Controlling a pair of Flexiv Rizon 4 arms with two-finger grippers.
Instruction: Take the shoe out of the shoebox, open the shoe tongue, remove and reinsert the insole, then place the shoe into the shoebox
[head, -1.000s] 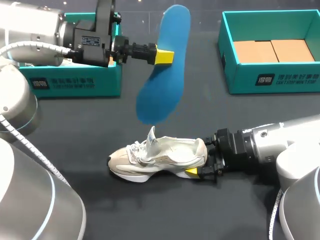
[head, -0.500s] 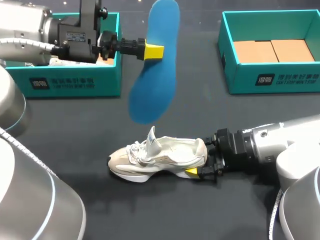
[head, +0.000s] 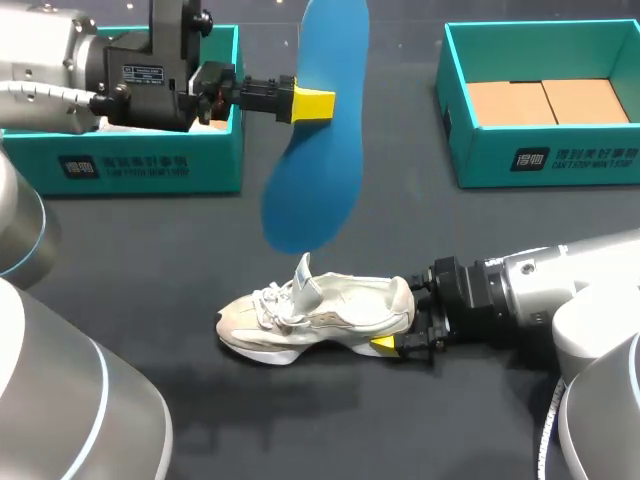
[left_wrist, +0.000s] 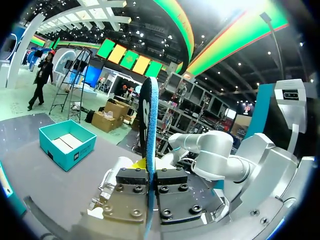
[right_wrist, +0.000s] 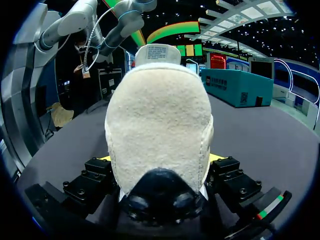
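Note:
A blue insole hangs in the air above the table, pinched edge-on by my left gripper, which is shut on it. In the left wrist view the insole stands upright between the closed jaws of the left gripper. Below it a beige shoe rests on its sole on the black table, toe to the left and tongue raised. My right gripper clasps its heel from both sides. The right wrist view is filled by that heel, with the gripper around it.
A teal shoebox stands at the back left, partly behind my left arm. A second teal box with brown cardboard inside stands at the back right. Bare black table lies between the boxes and in front of the shoe.
My left arm has carried the insole a little to the left and higher, farther above the shoe. The shoe and my right arm have stayed put.

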